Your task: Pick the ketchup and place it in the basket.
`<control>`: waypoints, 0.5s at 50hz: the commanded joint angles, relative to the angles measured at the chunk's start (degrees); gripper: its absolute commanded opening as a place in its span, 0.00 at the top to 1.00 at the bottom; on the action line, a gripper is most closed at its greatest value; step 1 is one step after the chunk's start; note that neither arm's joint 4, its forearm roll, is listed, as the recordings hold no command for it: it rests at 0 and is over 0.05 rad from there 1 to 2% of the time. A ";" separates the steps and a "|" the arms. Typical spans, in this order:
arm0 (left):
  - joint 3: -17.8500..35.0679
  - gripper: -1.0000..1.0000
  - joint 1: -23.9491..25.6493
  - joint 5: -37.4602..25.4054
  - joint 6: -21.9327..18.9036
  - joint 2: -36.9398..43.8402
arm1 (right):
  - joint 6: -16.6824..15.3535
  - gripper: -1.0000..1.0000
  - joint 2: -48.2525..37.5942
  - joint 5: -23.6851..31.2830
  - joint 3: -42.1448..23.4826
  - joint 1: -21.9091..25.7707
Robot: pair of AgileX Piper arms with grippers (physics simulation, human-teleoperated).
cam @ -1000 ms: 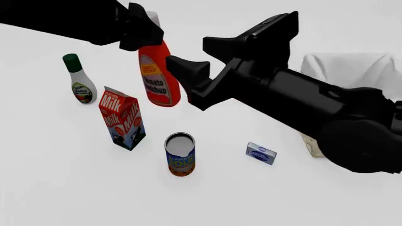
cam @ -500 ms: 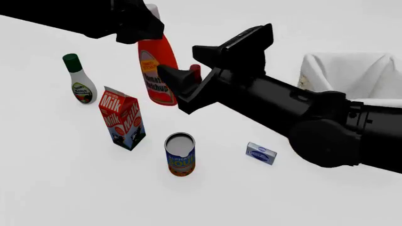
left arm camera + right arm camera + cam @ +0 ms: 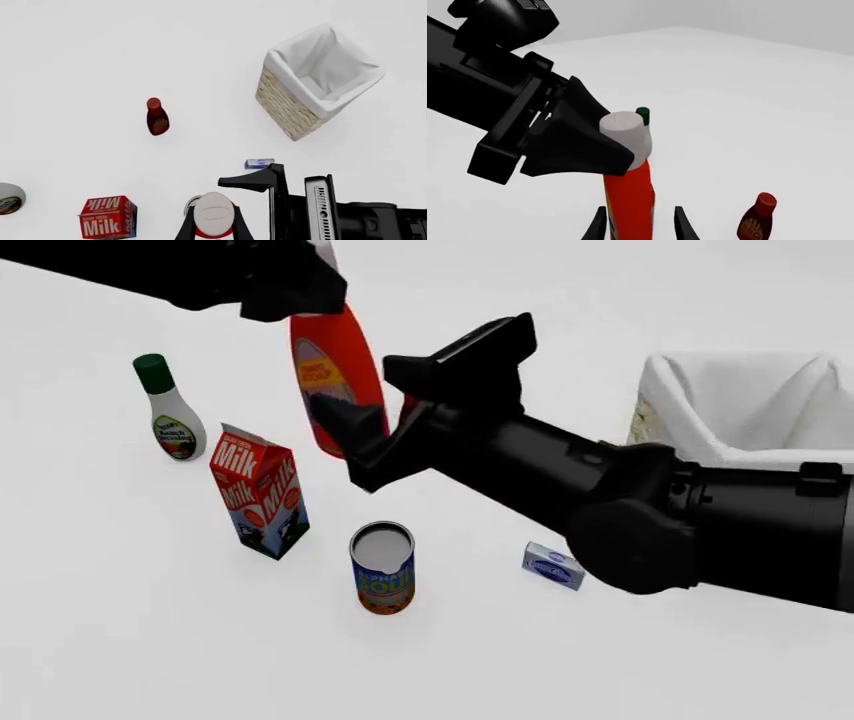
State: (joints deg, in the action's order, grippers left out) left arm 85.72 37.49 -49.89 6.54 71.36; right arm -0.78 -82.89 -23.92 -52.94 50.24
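Note:
The ketchup (image 3: 334, 350), a red-orange bottle with a white cap and yellow label, hangs above the table. My left gripper (image 3: 302, 288) is shut on its neck just under the cap. The left wrist view looks straight down on the white cap (image 3: 213, 212) between the two fingers. My right gripper (image 3: 355, 383) stands open with one finger on each side of the bottle's body; in the right wrist view the ketchup (image 3: 630, 200) rises between its fingertips with a gap on one side. The basket (image 3: 667, 390), wicker with white cloth lining, stands at the right, and its woven wall (image 3: 283, 107) shows in the left wrist view.
On the table stand a white bottle with a green cap (image 3: 167, 412), a milk carton (image 3: 260, 490), an open can (image 3: 383, 568) and a small blue box (image 3: 554, 566). A small dark-red bottle (image 3: 157, 117) stands apart, beyond the ketchup (image 3: 757, 217).
The left gripper has raised the ketchup a little. The right arm has swung left and closer, so that its open fingers now straddle the bottle's body.

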 commanded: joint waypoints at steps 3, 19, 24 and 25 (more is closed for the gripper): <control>0.80 1.00 0.61 -0.49 -0.12 -0.13 | 1.16 0.00 -3.20 -1.76 -0.73 0.05; 1.53 1.00 1.86 -1.43 1.35 -1.11 | 1.72 1.00 -4.17 -3.55 0.87 0.40; 1.65 1.00 1.79 -1.17 1.81 -1.18 | 1.65 1.00 -3.68 -3.51 1.41 0.10; 1.74 1.00 1.65 -1.03 2.39 -1.34 | 1.80 1.00 -3.52 -3.55 1.57 -0.02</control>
State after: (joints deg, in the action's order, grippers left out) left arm 86.20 38.31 -51.27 8.79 71.35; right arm 0.44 -85.55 -27.26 -53.06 51.23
